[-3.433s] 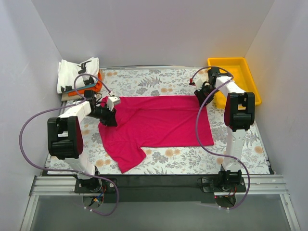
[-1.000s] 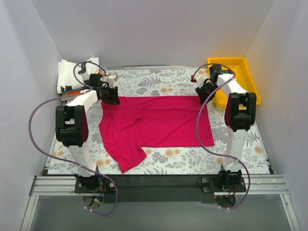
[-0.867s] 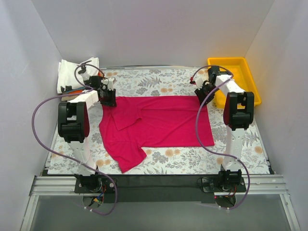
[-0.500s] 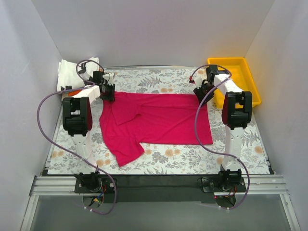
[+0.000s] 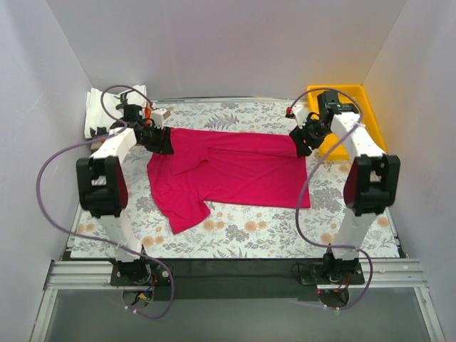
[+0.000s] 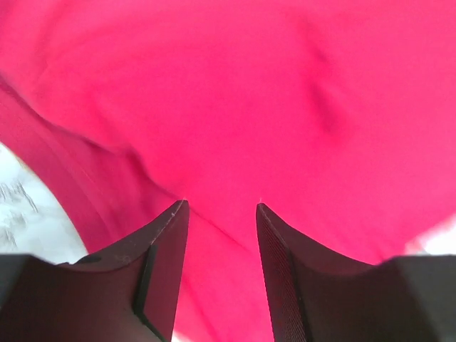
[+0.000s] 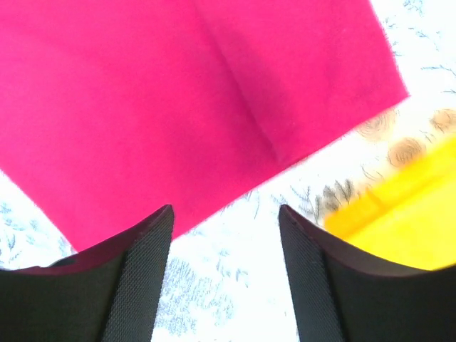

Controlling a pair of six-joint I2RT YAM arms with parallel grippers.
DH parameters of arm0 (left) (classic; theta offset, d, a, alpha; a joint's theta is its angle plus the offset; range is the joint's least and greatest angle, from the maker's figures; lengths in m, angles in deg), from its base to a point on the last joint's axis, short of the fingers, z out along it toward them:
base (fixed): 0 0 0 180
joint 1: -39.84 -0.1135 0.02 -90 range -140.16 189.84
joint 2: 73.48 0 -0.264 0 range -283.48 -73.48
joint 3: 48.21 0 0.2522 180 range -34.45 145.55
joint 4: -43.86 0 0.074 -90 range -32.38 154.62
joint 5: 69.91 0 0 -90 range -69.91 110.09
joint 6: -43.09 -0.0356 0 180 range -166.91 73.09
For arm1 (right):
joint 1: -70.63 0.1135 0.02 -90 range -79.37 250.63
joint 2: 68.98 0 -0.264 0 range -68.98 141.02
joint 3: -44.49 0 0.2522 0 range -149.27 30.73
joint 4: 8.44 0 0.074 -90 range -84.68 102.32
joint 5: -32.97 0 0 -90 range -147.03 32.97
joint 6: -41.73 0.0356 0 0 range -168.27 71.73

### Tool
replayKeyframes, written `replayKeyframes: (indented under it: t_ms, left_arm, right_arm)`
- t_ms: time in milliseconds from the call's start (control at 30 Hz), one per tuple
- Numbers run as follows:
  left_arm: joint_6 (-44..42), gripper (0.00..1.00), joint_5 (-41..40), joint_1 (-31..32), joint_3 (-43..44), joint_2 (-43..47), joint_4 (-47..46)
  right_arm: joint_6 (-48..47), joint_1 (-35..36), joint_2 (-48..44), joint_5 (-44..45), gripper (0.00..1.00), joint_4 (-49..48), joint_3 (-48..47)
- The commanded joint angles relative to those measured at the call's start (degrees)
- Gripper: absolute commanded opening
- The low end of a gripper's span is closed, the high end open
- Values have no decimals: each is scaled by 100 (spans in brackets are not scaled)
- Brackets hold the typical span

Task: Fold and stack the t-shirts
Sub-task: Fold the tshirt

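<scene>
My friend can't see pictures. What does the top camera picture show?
A magenta-red t-shirt lies spread on a flowery table, with the left gripper and right gripper at its two far corners. A yellow tray sits far right; a folded white shirt sits far left.

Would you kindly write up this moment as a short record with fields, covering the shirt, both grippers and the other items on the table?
Magenta shirt: spread out on the floral table, one sleeve pointing near left
Left gripper: open, above the shirt's far left corner
Right gripper: open, at the shirt's far right corner
Folded stack: far left corner, white shirt on top
Yellow tray: far right corner
</scene>
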Motion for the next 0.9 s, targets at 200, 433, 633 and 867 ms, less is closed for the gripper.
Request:
replayKeyframes:
  t_ms: [200,433,633,867]
  left_arm:
    - [-2329,39,789,-359,-2342,2823,867]
    - [-2989,38,885,-589,-2854,3000,1061]
    - [-3596,40,649,-598,-3083,3044,1017]
    - [-4370,40,411,-589,-3346,2886,859]
  right_arm:
    - [-817,517,-2397,261,45,286,2713]
    - [-729,1185,-3154,1095,43,-592,4225]
    - [-729,1423,-3164,1500,44,-1041,4674]
    - [-791,1511,-3137,1729,40,-1427,5342]
